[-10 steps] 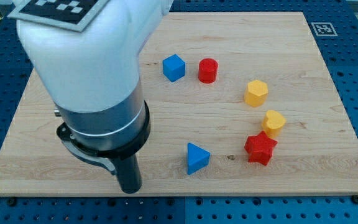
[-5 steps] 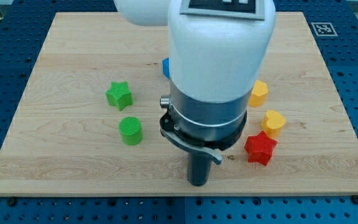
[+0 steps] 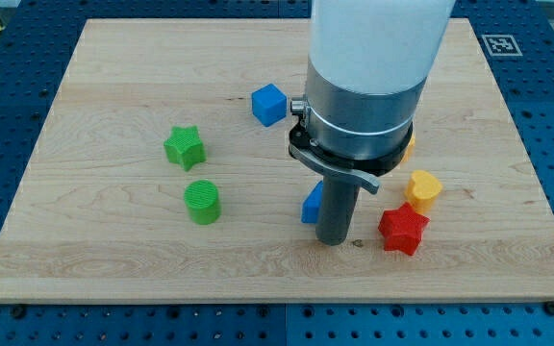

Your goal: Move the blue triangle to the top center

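- Most of the blue triangle (image 3: 310,204) is hidden behind our rod; only a sliver shows on the rod's left, near the board's middle.
- My tip (image 3: 334,239) sits just in front of it; contact, we can't tell.
- Yellow block (image 3: 408,146) mostly covered too.
- Around: blue cube (image 3: 268,104), green star (image 3: 184,147), green cylinder (image 3: 201,202), yellow heart (image 3: 423,188), red star (image 3: 402,229).
- All on the wooden board (image 3: 113,250).
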